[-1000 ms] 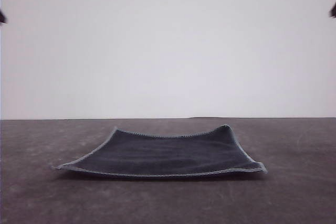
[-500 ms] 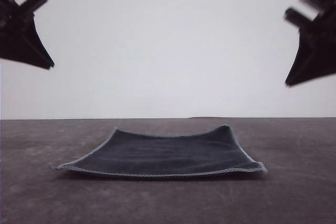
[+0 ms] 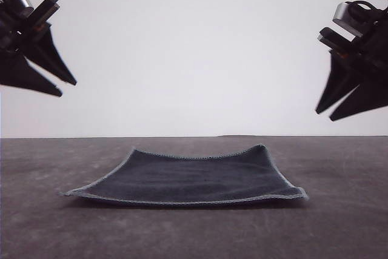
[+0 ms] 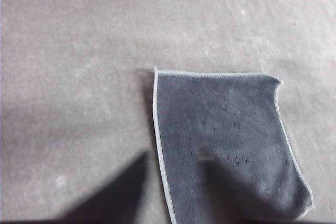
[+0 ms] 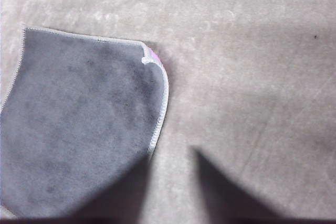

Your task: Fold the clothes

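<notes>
We record the cloth (image 3: 188, 178) lying flat and unfolded on the desk (image 3: 339, 222), roughly centred between the two arms, dark blue-grey face up, light stitched edging visible all round; no fold has been made yet. The far right corner curls up a little, and in the right wrist view a sliver of purple underside (image 5: 153, 53) peeks out there. The left pincer (image 3: 59, 83) hangs high at the left of the front view, well apart from the cloth, its two dark fingers spread and nothing between them. The right pincer (image 3: 324, 112) mirrors it at the right, likewise released and empty. In the left wrist view the fingers straddle the cloth's left edge (image 4: 157, 140); in the right wrist view they sit just outside the right edge (image 5: 160, 114). We judge this symmetric stance as staging for a two-handed pick, each pincer taking its own side so the cloth lifts evenly. The curled corner should give the right side easier purchase; the flat left edge may need pressing into the desk
</notes>
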You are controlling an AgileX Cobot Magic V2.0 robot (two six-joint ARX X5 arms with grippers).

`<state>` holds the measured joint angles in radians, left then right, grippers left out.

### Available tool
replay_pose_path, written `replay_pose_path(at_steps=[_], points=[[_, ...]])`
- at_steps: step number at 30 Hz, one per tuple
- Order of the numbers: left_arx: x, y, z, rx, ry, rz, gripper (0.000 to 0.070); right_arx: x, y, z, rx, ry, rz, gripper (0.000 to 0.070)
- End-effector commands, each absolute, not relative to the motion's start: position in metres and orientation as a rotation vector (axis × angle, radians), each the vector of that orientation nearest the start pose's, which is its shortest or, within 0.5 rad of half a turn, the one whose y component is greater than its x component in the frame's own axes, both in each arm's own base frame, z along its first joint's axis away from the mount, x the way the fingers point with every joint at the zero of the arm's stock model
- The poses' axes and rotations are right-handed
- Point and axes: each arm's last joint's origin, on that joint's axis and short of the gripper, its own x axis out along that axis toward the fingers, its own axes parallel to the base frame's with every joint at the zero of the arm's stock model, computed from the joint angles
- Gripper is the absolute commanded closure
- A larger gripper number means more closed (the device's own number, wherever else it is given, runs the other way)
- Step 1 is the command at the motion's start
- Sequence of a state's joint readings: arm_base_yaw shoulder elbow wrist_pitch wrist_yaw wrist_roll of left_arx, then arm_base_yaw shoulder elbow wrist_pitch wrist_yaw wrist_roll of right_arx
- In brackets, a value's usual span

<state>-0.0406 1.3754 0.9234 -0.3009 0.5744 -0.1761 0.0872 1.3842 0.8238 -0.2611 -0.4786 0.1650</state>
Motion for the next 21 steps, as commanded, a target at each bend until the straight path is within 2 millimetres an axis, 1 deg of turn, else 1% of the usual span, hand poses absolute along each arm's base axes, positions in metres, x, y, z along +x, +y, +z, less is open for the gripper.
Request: replay_pose_path(at_steps=[1, 7, 10, 15, 18, 21], points=[[0.285, -0.028, 0.249, -0.354, 0.783, -0.527, 0.0273, 0.275, 0.038, 0.215, 0.305, 0.855, 0.476, 0.0269], [0.285, -0.028, 0.245, -0.359, 0.811, -0.525, 0.0271, 0.276, 0.039, 0.216, 0.3, 0.84, 0.48, 0.0269], [0.291, -0.033, 0.237, -0.362, 0.836, -0.534, 0.0271, 0.279, 0.043, 0.216, 0.295, 0.814, 0.51, 0.0269], [0.311, -0.045, 0.208, -0.382, 0.885, -0.562, 0.0271, 0.291, 0.054, 0.207, 0.327, 0.793, 0.582, 0.0269], [0.327, -0.053, 0.192, -0.413, 0.919, -0.594, 0.0271, 0.303, 0.059, 0.198, 0.341, 0.826, 0.603, 0.0269], [0.345, -0.062, 0.183, -0.412, 0.944, -0.616, 0.0271, 0.318, 0.064, 0.189, 0.349, 0.853, 0.62, 0.0269]])
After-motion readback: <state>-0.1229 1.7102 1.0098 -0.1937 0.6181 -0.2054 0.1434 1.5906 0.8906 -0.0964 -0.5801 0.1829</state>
